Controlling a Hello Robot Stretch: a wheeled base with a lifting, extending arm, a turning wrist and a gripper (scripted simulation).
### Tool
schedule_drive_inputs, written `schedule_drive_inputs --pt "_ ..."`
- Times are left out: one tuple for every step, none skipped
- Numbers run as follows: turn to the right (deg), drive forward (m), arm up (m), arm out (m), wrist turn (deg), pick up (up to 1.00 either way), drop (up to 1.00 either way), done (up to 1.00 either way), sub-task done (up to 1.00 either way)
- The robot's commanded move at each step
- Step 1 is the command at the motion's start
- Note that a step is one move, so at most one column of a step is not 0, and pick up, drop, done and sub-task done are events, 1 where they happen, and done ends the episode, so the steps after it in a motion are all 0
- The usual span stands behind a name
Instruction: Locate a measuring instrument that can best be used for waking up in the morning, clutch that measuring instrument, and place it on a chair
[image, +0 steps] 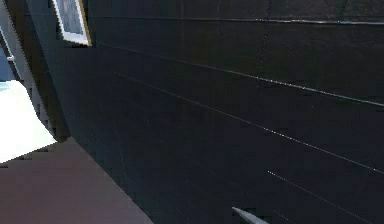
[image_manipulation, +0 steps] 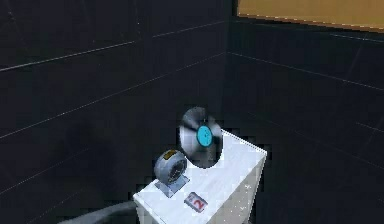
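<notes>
A small round grey thing with a pale yellowish face stands upright on a white low cabinet in the lower middle of the arm side view; it looks like a small alarm clock. Just behind it a black vinyl record with a blue label stands on edge. A small flat red and grey item lies on the cabinet's near edge.
Dark panelled walls meet in a corner behind the cabinet, with an orange panel high at the arm side view's right. In the forward view a dark wall stands close, with a framed picture at top left, a white surface at left and brown floor below.
</notes>
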Motion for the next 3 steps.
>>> schedule_drive_inputs --pt "0.0 0.0 0.5 0.0 0.0 0.0 0.0 0.0 0.0" --pt "0.0 0.0 0.28 0.0 0.0 0.0 0.0 0.0 0.0" --pt "0.0 0.0 0.0 0.24 0.0 0.0 0.0 0.0 0.0"
